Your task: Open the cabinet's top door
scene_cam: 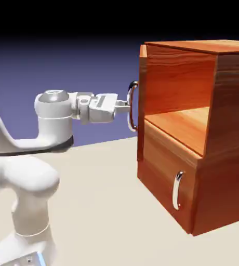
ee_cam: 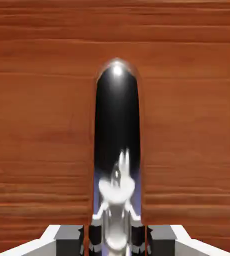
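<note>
One reddish-brown wood-grain cabinet (scene_cam: 225,130) stands on the pale worktop (scene_cam: 101,192), toward three o'clock in the exterior view. Its top door (scene_cam: 142,104) is swung open, seen nearly edge-on at the cabinet's nine o'clock side, and the upper compartment (scene_cam: 181,83) shows its orange-brown inner wall and floor. The white arm (scene_cam: 54,117) rises from about eight o'clock in the exterior view and reaches toward three o'clock, its hand roughly level. The gripper (scene_cam: 128,108) is clenched on the top door's curved silver handle (scene_cam: 131,119), which runs upright between the door and the hand. In the hand view the handle stretches from well above the middle down to six o'clock, mirroring pale arm shapes, with a dark fingertip at either side of its lower end; wood grain fills most of the rest. Below the compartment, the shorter lower door (scene_cam: 168,169) sits closed, its own curved silver handle (scene_cam: 177,190) at about four o'clock on the panel.
</note>
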